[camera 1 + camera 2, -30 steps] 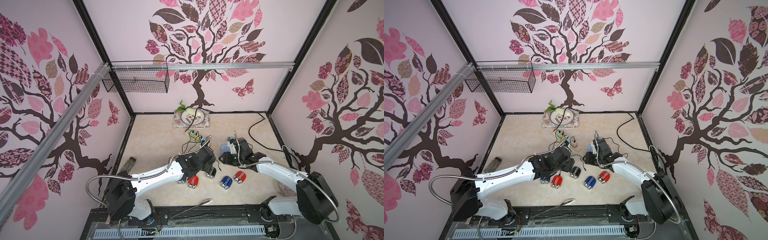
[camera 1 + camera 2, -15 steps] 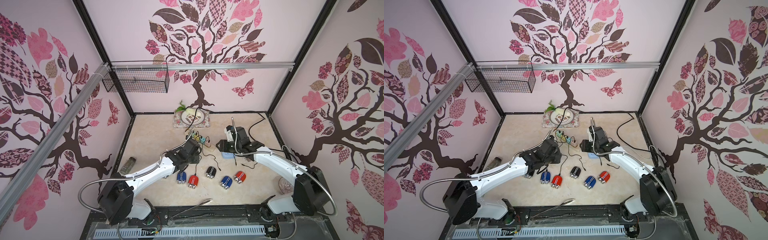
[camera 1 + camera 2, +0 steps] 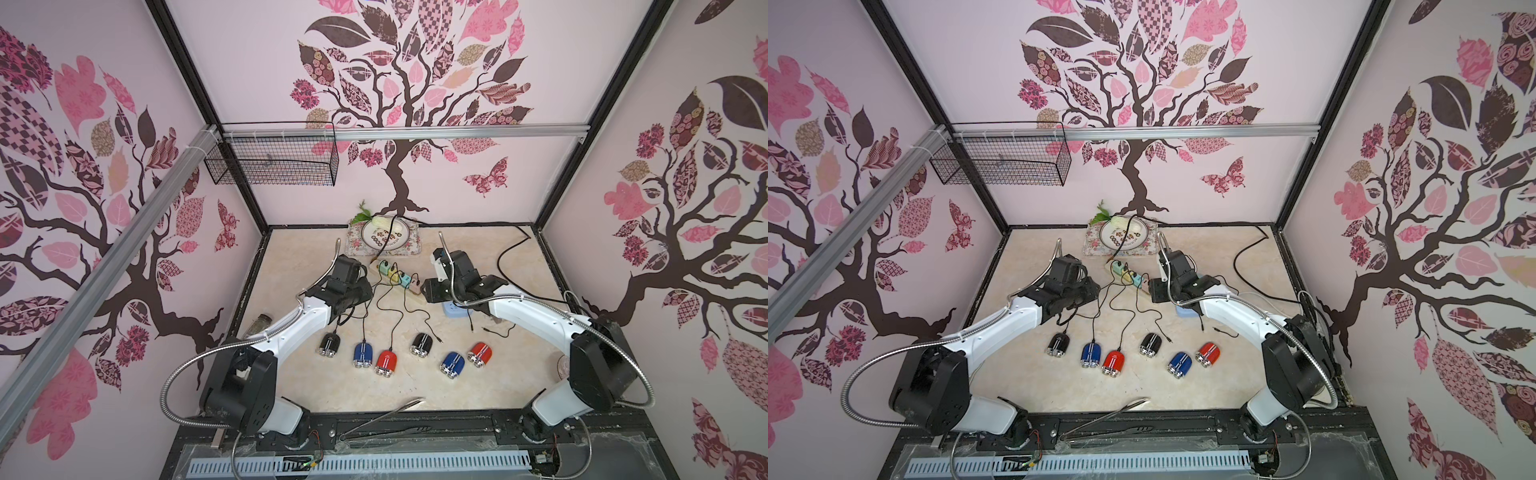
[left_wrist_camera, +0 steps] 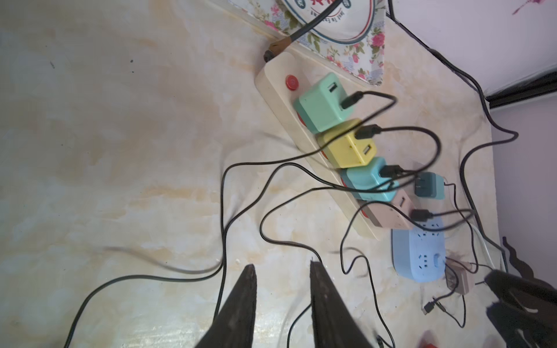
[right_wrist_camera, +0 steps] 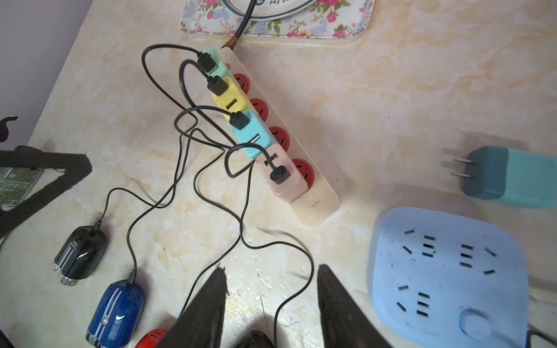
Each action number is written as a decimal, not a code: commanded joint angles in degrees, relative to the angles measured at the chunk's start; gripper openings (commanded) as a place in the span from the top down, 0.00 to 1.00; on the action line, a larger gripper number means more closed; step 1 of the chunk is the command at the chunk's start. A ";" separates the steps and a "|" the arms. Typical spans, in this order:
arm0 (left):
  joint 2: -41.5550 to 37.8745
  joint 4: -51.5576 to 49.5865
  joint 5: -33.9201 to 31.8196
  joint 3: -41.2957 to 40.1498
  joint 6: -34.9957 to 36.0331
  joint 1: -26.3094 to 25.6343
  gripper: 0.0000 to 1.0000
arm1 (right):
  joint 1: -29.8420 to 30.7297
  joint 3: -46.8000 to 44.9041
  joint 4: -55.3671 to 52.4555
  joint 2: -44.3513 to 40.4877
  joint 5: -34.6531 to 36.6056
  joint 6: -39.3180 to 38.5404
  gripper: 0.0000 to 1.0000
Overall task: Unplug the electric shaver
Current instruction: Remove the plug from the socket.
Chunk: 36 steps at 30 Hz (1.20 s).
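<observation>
A pale marbled table (image 3: 478, 386) fills the floor of a booth whose pink walls carry dark tree decals. A wire basket (image 3: 270, 162) hangs in the back-left corner. Six electric shavers (image 3: 386, 361) lie in a row near the front edge. Black cables (image 4: 223, 192) join the three on the left to coloured chargers on a cream power strip (image 4: 277, 90) beside a floral tray (image 3: 413, 248). The left pincer (image 4: 281, 266) hovers, jaws slightly parted and empty. The right pincer (image 5: 271, 269) stands open above a cable, gripping nothing.
</observation>
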 commanded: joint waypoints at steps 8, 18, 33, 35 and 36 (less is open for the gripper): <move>14.73 16.11 15.35 7.08 -7.98 10.27 0.63 | 0.55 -0.20 6.46 1.61 3.00 -7.07 0.42; 29.83 20.90 24.14 18.97 -13.02 13.01 0.63 | 0.61 -4.51 16.22 1.74 6.39 -8.96 0.38; 37.22 19.72 26.22 24.53 -15.04 13.00 0.62 | 0.63 -8.20 21.75 2.69 5.37 -15.56 0.33; 37.97 19.34 26.04 25.18 -15.00 13.01 0.62 | 0.63 -8.10 22.17 3.48 5.23 -15.92 0.34; 38.34 19.20 26.08 25.49 -15.09 13.01 0.62 | 0.65 -8.11 22.36 3.85 5.19 -16.13 0.34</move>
